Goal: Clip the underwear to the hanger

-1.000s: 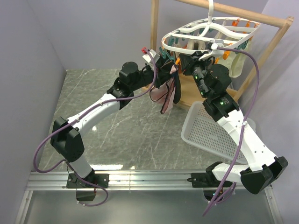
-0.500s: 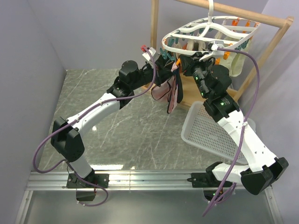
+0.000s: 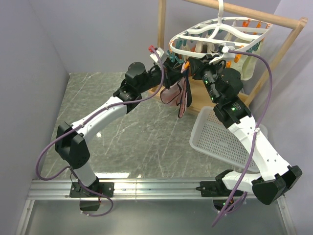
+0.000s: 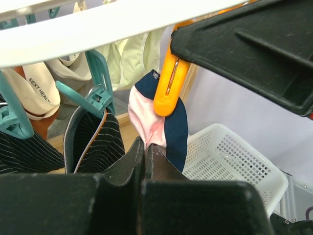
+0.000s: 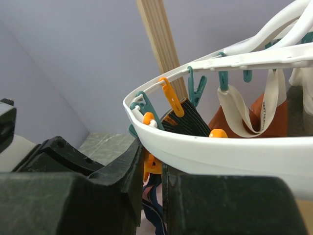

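Over the last second the left gripper has travelled right and slightly up in the top view, while the right arm has barely moved. Its fingers are pressed together on the upper edge of the underwear, which still hangs below the seven o'clock part of the hanger rim. The pink and navy cloth has also swung in and settled closer to vertical. In the left wrist view the bunched top of the fabric lies right against the lower end of an orange peg, at twelve o'clock from the fingertips. A black striped garment hangs on a teal peg at about nine o'clock of it. I cannot tell whether the orange peg's jaws are around the cloth or only touching it. Further right, the right gripper sits just beneath the white rim and appears to be closed on the upper part of that same peg, probably squeezing it open. At roughly four o'clock from the underwear lies the white mesh basket. Judging by this, the feed-in is nearly complete, and the cloth must reach fully into the peg before either grip lets go.
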You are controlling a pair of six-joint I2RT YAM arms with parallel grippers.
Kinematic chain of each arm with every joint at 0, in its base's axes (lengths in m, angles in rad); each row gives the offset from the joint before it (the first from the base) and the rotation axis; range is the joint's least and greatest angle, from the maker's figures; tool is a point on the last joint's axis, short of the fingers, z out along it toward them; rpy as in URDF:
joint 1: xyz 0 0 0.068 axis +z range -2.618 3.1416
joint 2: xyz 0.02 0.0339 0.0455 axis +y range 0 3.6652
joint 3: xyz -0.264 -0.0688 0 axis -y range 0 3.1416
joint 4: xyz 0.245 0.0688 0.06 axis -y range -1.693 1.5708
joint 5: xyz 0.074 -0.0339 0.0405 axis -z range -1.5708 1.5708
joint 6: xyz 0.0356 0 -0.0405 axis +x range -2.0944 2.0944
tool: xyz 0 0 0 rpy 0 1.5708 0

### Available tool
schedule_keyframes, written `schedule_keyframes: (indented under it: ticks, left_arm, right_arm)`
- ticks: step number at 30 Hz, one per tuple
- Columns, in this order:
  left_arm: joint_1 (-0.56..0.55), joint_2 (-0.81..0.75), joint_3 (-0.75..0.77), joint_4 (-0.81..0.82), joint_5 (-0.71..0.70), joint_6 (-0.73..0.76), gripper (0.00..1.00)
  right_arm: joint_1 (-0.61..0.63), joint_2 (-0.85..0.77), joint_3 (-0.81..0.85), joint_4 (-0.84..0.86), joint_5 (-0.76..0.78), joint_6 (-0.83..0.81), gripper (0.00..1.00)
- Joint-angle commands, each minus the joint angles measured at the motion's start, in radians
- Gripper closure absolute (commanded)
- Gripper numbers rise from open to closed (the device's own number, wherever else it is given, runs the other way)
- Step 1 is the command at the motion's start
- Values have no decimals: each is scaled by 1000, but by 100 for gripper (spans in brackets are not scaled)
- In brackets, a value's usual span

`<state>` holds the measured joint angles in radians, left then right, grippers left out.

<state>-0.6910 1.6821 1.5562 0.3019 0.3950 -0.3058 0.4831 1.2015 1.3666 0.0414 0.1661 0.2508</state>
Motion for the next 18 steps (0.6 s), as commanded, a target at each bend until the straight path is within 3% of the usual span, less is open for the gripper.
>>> schedule_keyframes:
  ticks: [1,18]
  left_arm:
    - [-8,8,53,60,4,-15,100]
    - [-10,39,110,101,18,-41,100]
  right_arm:
    - [-15,-17,-6,11,-11,16,100]
    - [-21,-13,11,-2,-20,13,99]
